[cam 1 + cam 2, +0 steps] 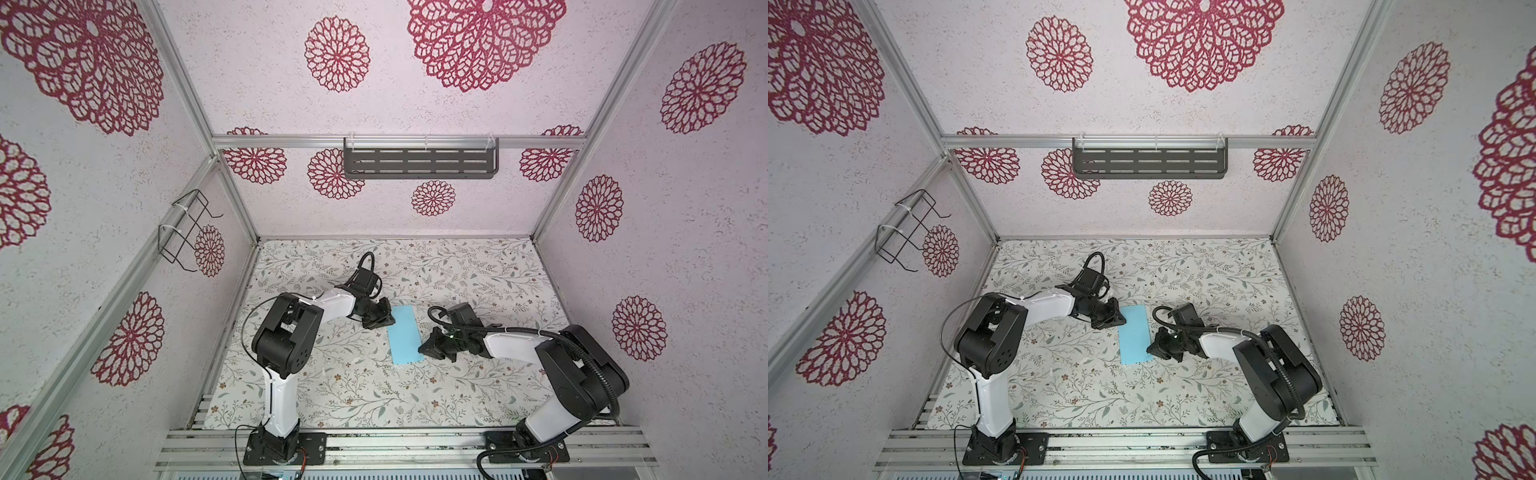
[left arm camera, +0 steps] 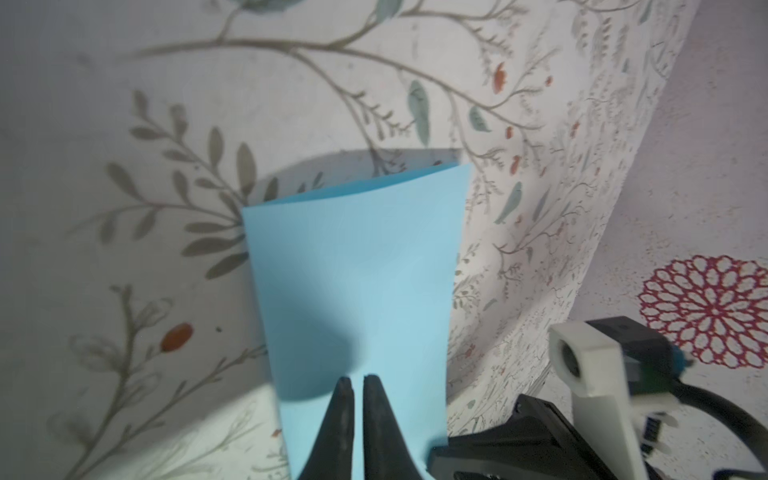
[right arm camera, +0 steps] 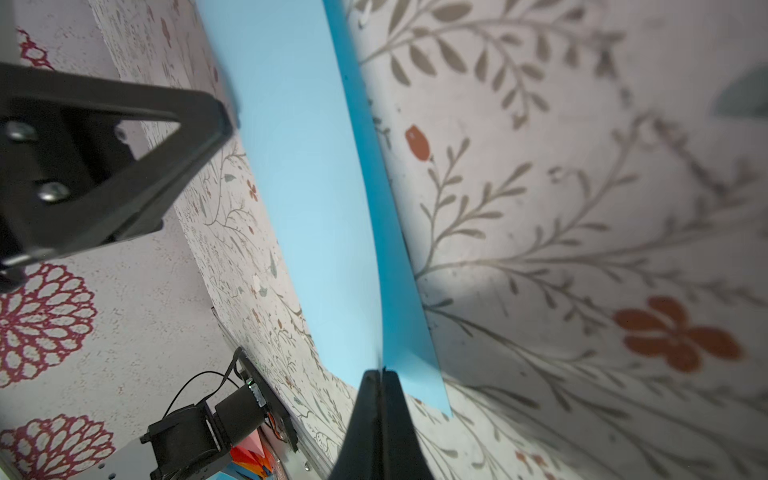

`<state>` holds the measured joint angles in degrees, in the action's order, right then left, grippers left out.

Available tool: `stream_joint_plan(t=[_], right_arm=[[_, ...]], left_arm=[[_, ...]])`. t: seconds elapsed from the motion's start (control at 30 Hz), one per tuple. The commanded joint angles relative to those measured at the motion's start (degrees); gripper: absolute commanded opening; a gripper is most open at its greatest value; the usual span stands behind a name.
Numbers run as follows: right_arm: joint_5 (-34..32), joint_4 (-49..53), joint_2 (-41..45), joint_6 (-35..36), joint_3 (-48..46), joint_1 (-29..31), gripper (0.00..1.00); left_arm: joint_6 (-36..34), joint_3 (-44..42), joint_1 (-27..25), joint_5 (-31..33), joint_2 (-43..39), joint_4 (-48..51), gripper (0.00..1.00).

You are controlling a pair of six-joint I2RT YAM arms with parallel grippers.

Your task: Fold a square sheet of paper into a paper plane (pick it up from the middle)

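Note:
The square sheet of paper (image 1: 402, 334) (image 1: 1134, 334) is light blue and lies folded into a narrow rectangle in the middle of the floral table, as both top views show. My left gripper (image 1: 388, 320) (image 1: 1120, 320) is at its far left edge. In the left wrist view its jaws (image 2: 358, 379) stand shut to a thin slit above the paper (image 2: 353, 270), holding nothing. My right gripper (image 1: 422, 347) (image 1: 1149, 349) is at the near right edge. The right wrist view shows it (image 3: 380, 370) shut on the paper (image 3: 307, 187), with one layer raised.
A dark slotted shelf (image 1: 419, 162) hangs on the back wall and a black wire rack (image 1: 187, 232) on the left wall. Aluminium rails (image 1: 395, 444) carrying both arm bases run along the table's front edge. The left gripper's body (image 3: 104, 166) shows in the right wrist view.

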<state>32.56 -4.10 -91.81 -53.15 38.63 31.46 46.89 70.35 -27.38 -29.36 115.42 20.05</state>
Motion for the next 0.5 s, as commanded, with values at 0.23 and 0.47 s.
stream_joint_plan(t=[0.23,0.47], right_arm=[[-1.0,4.1,-0.1,2.4,4.9,1.7,0.01],[0.3,-1.4,-2.7,0.3,7.0,3.5,0.01]], left_arm=[[-2.3,1.8,-0.5,2.4,2.5,4.4,0.07],[-2.8,1.8,-0.6,2.8,3.1,4.6,0.07]])
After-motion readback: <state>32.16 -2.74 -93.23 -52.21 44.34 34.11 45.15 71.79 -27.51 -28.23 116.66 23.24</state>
